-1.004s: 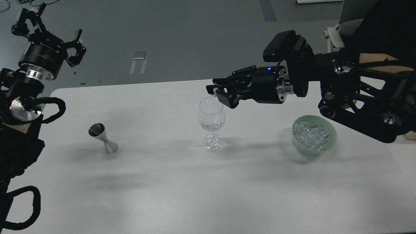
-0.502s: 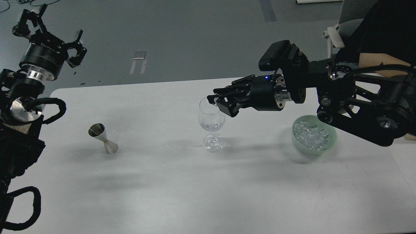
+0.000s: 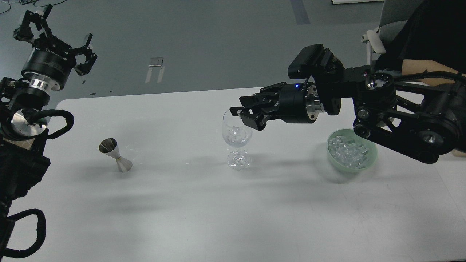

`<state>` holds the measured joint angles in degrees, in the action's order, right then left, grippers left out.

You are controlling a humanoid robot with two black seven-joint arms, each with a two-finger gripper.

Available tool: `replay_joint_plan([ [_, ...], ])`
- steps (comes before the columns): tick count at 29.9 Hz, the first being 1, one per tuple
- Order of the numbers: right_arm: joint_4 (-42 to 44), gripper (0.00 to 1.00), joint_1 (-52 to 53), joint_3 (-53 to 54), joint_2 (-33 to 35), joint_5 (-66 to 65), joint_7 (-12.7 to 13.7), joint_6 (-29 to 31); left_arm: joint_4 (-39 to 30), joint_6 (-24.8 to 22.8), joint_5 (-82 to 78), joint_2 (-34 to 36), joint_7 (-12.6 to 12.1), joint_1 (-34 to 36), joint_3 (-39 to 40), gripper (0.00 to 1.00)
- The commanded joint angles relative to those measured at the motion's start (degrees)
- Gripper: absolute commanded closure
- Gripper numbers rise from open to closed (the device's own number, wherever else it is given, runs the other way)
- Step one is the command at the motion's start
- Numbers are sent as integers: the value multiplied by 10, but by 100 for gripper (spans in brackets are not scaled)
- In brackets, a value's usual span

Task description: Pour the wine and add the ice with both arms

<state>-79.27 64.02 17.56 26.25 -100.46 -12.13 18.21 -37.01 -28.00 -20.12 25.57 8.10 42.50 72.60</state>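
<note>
A clear stemmed wine glass (image 3: 237,145) stands at the table's middle. Its bowl holds a clear ice cube or two (image 3: 236,136); any wine in it is too faint to make out. My right gripper (image 3: 242,115) hovers just over the glass's right rim, its fingers apart and nothing between them. A pale green bowl (image 3: 369,160) with a heap of ice cubes (image 3: 349,148) sits to the right, under my right arm. My left gripper (image 3: 60,34) is raised at the far left, open and empty, well away from the glass.
A steel double-cone jigger (image 3: 115,155) stands on the white table (image 3: 218,218) left of the glass. The table's far edge runs behind the glass, with grey floor beyond. My right arm's links reach over the bowl. A chair and a person's forearm show at top right.
My right gripper has dropped slightly and shifted left over the glass rim. More ice now shows in the glass bowl. The left arm has barely moved.
</note>
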Motion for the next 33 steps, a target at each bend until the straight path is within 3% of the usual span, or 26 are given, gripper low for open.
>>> replay_joint_plan([
  [1,0,38,0,10,1,4,0,-4,0,0,0,0,0,0,0,2],
  [2,0,34,0,16,2,5,0,-5,0,0,0,0,0,1,0,2],
  [5,8,0,-5,66,2,11,0,-10,0,0,0,1,0,1,0,2],
  [10,82,0,-10,162,-12,47,-3,-11,0,0,-1,2,-6,2,0,2],
  [16,263,0,0,294,-89,120,-4,-19,2,0,7,-6,-11,8,1,2],
  [20,375,0,3,384,-144,144,-2,-70,9,0,4,-31,-11,30,1,2],
  [27,469,0,12,418,-190,287,-1,-123,9,0,4,-71,-12,46,1,2],
  [30,498,0,21,415,-193,387,-1,-124,11,0,-2,-68,-22,47,-4,2],
  [33,527,1,21,412,-198,491,-2,-116,16,0,-2,-68,-58,51,-48,2],
])
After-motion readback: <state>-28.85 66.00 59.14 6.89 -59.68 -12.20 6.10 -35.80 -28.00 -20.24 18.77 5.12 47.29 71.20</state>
